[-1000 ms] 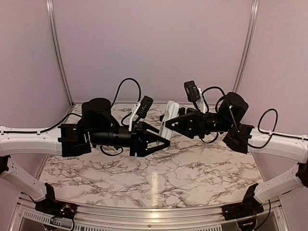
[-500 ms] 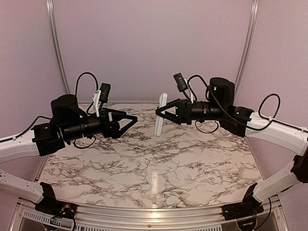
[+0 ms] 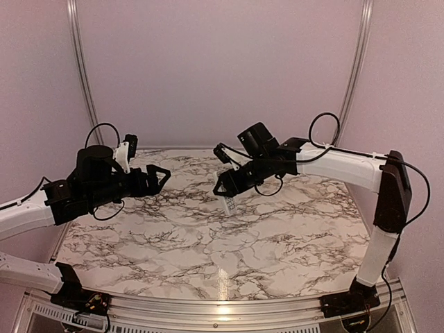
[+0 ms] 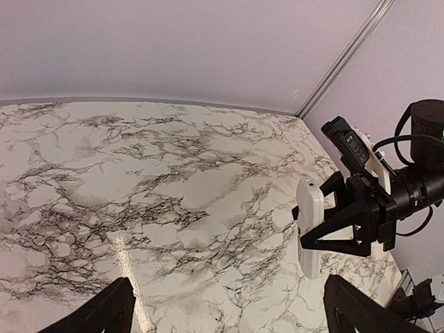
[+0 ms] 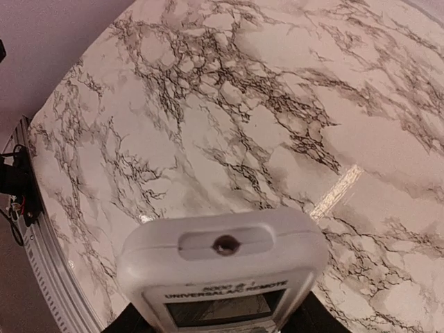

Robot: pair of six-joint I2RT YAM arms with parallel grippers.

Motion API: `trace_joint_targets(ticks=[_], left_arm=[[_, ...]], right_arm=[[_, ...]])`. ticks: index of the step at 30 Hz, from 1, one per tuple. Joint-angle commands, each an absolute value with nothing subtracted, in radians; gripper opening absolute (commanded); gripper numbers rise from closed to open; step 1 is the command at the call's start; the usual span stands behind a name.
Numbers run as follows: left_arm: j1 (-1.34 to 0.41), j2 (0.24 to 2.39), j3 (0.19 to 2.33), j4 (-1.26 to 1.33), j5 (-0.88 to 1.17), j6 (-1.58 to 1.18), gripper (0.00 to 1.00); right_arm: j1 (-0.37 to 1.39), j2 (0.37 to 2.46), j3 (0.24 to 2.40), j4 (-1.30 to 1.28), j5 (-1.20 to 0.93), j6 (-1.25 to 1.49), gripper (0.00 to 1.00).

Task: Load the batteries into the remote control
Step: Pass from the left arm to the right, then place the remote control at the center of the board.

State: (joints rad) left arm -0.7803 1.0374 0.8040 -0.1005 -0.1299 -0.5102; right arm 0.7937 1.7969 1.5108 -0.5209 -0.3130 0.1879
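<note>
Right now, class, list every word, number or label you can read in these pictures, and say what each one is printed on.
"UNIVERSAL A/C REMOTE": printed on the white face of the remote control, seen in the right wrist view; the letters are slightly soft.
"5000": the start of a smaller line just above it; the rest of that line is too blurred to read.
Top and left wrist views: no text can be read.

Both arms are built of white tube-like links joined by black cylindrical joints. The left arm (image 3: 24,214) and right arm (image 3: 340,161) each carry thin black cables (image 3: 324,115) that loop loosely from joint to joint. The left hand (image 3: 161,179) and right hand (image 3: 223,191) are black, with open triangular frames behind their two fingers. Black clamps (image 3: 75,295) anchor the bases.
</note>
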Motion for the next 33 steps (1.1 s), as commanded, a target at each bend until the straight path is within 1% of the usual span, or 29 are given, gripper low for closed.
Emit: trace_joint_targets(ticks=[1,6,12,16,18,21,28,33], left_arm=[[-0.766,1.023,0.755,-0.115,-0.170,-0.529,0.99],[-0.762,1.025,0.713,-0.076,-0.151,-0.535,0.99],[-0.760,1.019,0.656,-0.032,-0.122,-0.540,0.99],[-0.761,1.018,0.632,-0.015,-0.108,-0.545,0.99],[-0.760,1.023,0.627,-0.017,-0.118,-0.545,0.99],[-0.759,1.035,0.623,-0.019,-0.132,-0.542,0.99],[-0.747,1.067,0.620,-0.034,-0.175,-0.535,0.99],[-0.707,1.064,0.609,-0.036,-0.162,-0.538,0.99]], right_arm=[[0.813,1.907,1.622,-0.743,-0.169,0.135,0.16],[0.823,2.028,1.692,-0.820,-0.143,0.185,0.14],[0.827,2.120,1.726,-0.827,-0.134,0.206,0.16],[0.832,2.189,1.786,-0.863,-0.114,0.199,0.20],[0.837,2.235,1.846,-0.913,-0.086,0.188,0.23],[0.838,2.295,1.928,-0.984,-0.039,0.186,0.25],[0.838,2.394,2.049,-1.056,-0.048,0.162,0.28],[0.837,2.432,2.071,-1.077,-0.075,0.150,0.33]])
